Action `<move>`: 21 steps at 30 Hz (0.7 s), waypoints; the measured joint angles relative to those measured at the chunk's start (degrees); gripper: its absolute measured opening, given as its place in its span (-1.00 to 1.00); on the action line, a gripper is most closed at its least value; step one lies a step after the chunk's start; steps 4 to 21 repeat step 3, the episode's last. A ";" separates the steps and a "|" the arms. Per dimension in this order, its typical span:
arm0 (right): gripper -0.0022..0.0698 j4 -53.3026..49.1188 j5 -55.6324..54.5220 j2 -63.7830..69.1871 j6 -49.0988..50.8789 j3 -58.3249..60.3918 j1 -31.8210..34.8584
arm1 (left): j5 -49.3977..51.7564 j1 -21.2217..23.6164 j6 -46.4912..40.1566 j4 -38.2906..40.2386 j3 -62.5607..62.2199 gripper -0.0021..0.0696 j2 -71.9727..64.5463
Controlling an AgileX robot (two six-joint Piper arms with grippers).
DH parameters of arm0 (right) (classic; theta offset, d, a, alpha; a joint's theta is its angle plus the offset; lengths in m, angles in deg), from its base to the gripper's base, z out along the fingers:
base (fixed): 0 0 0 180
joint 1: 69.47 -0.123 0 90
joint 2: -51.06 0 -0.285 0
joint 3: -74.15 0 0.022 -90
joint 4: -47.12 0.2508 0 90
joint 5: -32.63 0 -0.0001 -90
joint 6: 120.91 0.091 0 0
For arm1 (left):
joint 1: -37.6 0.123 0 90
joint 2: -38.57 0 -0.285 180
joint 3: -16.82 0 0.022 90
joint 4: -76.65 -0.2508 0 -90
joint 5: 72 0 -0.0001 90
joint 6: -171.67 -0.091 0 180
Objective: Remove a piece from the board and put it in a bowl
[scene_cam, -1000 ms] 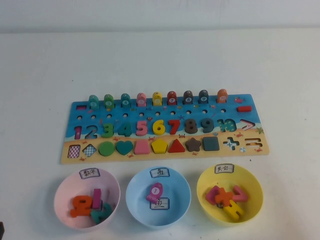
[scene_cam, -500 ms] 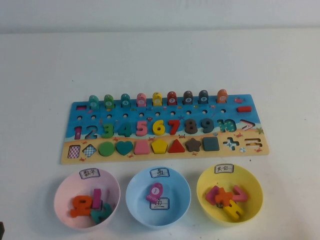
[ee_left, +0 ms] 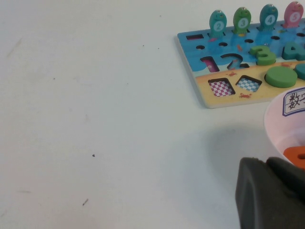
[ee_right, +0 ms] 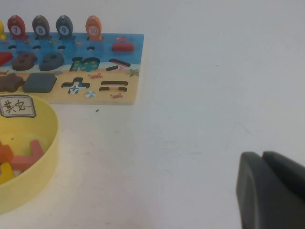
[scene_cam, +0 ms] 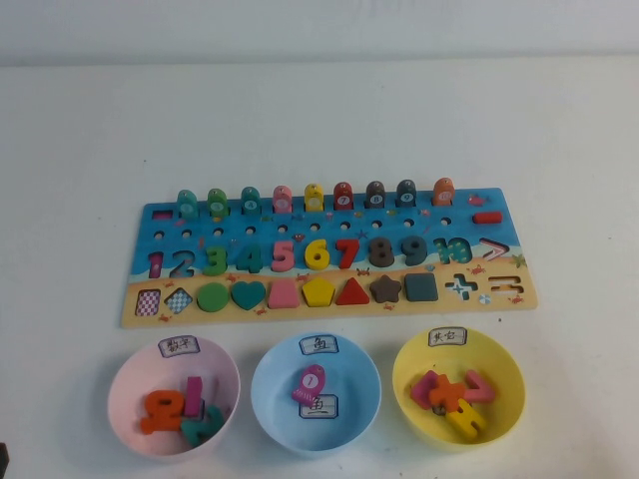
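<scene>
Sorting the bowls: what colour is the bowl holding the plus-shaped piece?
Yellow: the round plastic bowl, clearest in the high view.

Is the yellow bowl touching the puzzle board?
Apart. The high view shows white table between the yellow bowl and the board; in the right wrist view the bowl's rim hides that gap.

No visible change across the three overhead views, board (scene_cam: 329, 254), three bowls and their pieces all lying exactly as before
</scene>
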 joint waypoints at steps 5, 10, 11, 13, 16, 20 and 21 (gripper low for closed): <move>-0.99 0.00 0.00 0.00 0.00 0.00 0.00 | 0.00 0.00 0.00 0.00 0.00 -0.96 0.00; -0.99 0.00 0.00 0.00 0.00 0.00 0.00 | 0.00 0.00 0.00 0.00 0.00 -0.96 0.00; -0.99 0.00 0.00 0.00 0.00 0.00 0.00 | 0.00 0.00 0.00 0.00 0.00 -0.96 0.00; -0.99 0.00 0.00 0.00 0.00 0.00 0.00 | 0.00 0.00 0.00 0.00 0.00 -0.96 0.00; -0.99 0.00 0.00 0.00 0.00 0.00 0.00 | 0.00 0.00 0.00 0.00 0.00 -0.96 0.00; -0.99 0.00 0.00 0.00 0.00 0.00 0.00 | 0.00 0.00 0.00 0.00 0.00 -0.96 0.00; -0.99 0.00 0.00 0.00 0.00 0.00 0.00 | 0.00 0.00 0.00 0.00 0.00 -0.96 0.00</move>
